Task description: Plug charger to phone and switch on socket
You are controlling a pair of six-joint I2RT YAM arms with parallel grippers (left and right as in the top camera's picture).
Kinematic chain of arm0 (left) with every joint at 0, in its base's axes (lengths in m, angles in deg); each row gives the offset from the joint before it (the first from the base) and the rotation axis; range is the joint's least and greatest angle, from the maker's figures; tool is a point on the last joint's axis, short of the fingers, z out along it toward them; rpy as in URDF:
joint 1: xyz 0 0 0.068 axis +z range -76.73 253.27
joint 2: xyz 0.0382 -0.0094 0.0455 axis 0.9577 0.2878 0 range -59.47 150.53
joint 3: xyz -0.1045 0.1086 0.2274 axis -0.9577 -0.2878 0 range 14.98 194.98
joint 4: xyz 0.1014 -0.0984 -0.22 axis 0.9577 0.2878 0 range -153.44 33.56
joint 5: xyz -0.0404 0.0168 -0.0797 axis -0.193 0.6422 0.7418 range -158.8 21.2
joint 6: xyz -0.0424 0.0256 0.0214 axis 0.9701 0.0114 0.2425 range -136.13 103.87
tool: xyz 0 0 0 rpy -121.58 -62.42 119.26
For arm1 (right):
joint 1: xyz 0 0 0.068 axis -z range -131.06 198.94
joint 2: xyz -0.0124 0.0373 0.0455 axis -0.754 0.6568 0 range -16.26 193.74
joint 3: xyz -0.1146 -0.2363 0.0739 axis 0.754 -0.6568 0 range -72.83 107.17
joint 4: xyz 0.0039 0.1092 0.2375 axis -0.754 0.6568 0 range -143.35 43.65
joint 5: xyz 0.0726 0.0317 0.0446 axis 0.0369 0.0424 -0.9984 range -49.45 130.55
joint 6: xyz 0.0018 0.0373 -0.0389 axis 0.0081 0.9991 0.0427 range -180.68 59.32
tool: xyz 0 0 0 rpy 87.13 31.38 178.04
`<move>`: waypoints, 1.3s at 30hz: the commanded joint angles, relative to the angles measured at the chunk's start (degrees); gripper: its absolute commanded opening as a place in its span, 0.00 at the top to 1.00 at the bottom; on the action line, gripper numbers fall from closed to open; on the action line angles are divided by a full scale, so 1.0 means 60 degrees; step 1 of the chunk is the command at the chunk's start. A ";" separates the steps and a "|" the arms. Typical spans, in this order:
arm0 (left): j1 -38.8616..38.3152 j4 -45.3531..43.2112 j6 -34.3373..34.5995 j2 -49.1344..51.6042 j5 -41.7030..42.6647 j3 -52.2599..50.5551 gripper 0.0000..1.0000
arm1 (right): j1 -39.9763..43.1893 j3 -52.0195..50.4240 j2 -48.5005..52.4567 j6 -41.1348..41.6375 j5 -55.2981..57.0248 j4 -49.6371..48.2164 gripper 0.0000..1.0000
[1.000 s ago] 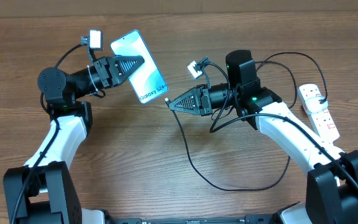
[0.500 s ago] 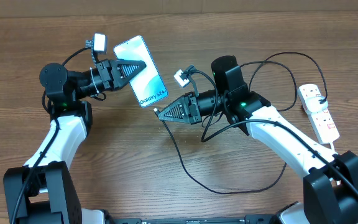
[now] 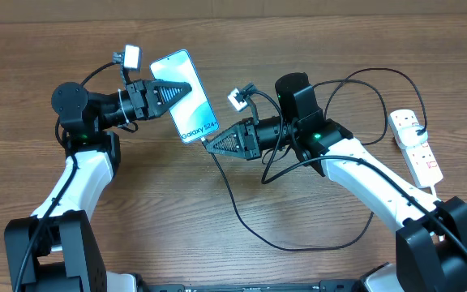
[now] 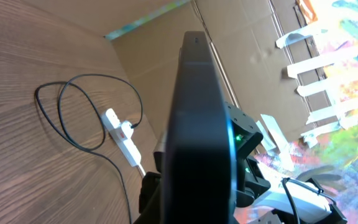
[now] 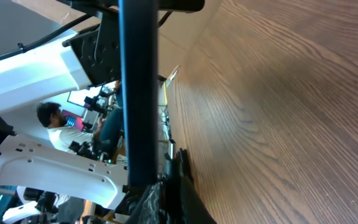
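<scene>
Two jobs make up this task, and from where I stand neither looks finished. The left gripper (image 3: 177, 86) is clamped on the phone (image 3: 194, 109), holding it up off the table (image 3: 136, 227) at a tilt, with the screen facing upward and the "Galaxy S24+" end pointing toward the other arm. The right gripper (image 3: 210, 144) has its fingers pinched narrow around the plug end of the charger (image 3: 235, 209), and its nose sits just beside the phone's lower edge. The cable trails from there in a long loop across the wood and back up behind the right arm.

From overhead I cannot tell whether the tip is touching the port, partly in, or just short of it, though the plug's tip shows past the fingers. The right wrist view shows the phone edge-on as a dark bar (image 5: 138, 93) directly ahead of the fingers, so the line-up looks close. The tip itself is lost in shadow there.

The socket (image 3: 416, 144) lies well apart at the right edge of the table, with neither arm near it and a white plug seated in it. I cannot read its red rockers clearly enough to say on or off. My judgement is that seating the plug is the step in hand. Releasing the phone and pressing the switch remain.
</scene>
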 commanded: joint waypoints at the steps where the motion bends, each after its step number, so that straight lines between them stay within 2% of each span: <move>1: -0.0062 -0.0073 -0.0357 -0.0058 0.0189 0.0135 0.96 | -0.0022 0.0160 -0.0051 -0.0127 0.0106 0.0000 0.96; 20: -0.0055 -0.0069 -0.0750 -0.0058 0.0146 0.0135 0.95 | -0.0022 0.0160 -0.0368 0.0098 -0.0131 -0.0026 0.96; 26: -0.0055 0.0554 -0.0794 -0.0058 0.0142 0.0135 0.96 | -0.0022 0.0160 -0.0368 0.0168 -0.0138 -0.0033 0.96; 39: -0.0055 0.0597 -0.0794 -0.0058 0.0142 0.0135 0.96 | -0.0022 0.0160 -0.0368 0.0200 -0.0135 -0.0033 0.96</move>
